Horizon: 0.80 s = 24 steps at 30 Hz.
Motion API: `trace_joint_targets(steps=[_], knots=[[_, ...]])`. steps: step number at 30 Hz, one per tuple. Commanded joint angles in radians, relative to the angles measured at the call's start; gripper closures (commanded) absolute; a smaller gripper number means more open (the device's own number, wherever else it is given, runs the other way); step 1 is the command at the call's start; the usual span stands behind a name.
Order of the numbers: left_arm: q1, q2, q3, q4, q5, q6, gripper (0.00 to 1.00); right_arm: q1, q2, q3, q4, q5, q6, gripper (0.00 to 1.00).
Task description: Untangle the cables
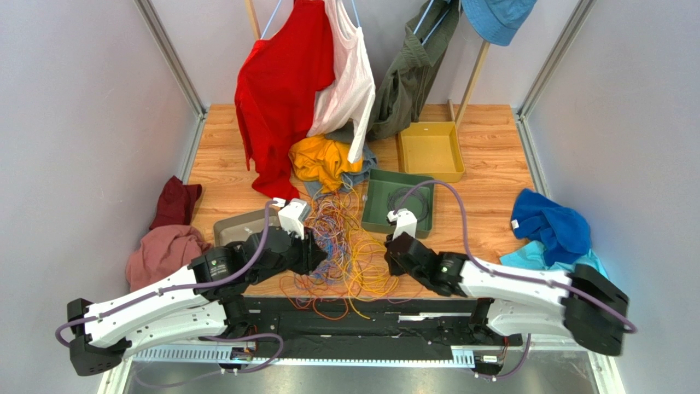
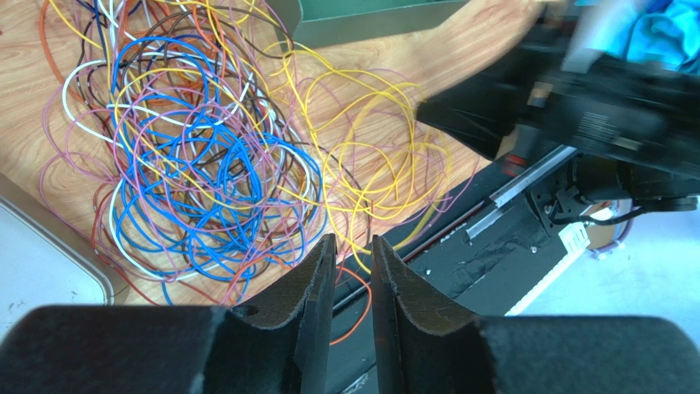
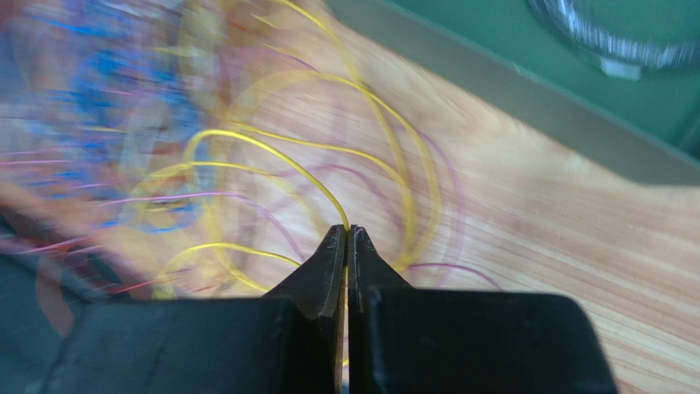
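Note:
The cables (image 1: 349, 246) lie as a loose tangle of blue, yellow, purple, orange and white wire on the wooden table between my two arms. In the left wrist view the blue and purple knot (image 2: 197, 164) sits left of several yellow loops (image 2: 378, 164). My left gripper (image 2: 353, 246) hovers at the tangle's left side with its jaws a narrow gap apart; an orange loop (image 2: 361, 308) shows beyond the gap, not pinched. My right gripper (image 3: 346, 232) is shut on a yellow cable (image 3: 279, 156) that arches left from its tips. The rest of that view is blurred.
A green tray (image 1: 378, 215) holding a dark coil (image 1: 408, 201) stands behind the tangle, a yellow tray (image 1: 431, 152) farther back. A grey tray (image 1: 238, 226) sits at the left. Clothes hang and lie at the back, left and right. A black base plate (image 1: 370, 316) borders the near edge.

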Motion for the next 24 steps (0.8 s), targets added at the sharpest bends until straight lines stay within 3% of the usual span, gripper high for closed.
trace_joint_targets(steps=[1,7,16,22,24], knots=[[-0.005,-0.041,-0.014,0.022,-0.022,-0.023,0.70,0.096,-0.222,0.165,-0.139,0.153,-0.021,1.00],[-0.003,-0.088,-0.031,0.026,-0.045,-0.038,0.72,0.112,-0.362,0.431,-0.295,0.186,-0.119,1.00],[-0.005,-0.131,-0.058,0.095,-0.041,-0.026,0.72,0.112,-0.235,0.945,-0.418,0.339,-0.337,1.00],[-0.005,-0.130,-0.090,0.183,-0.001,-0.011,0.66,0.112,-0.144,1.276,-0.467,0.296,-0.385,1.00],[-0.003,-0.136,-0.100,0.212,0.011,-0.011,0.54,0.112,-0.147,1.308,-0.440,0.261,-0.402,1.00]])
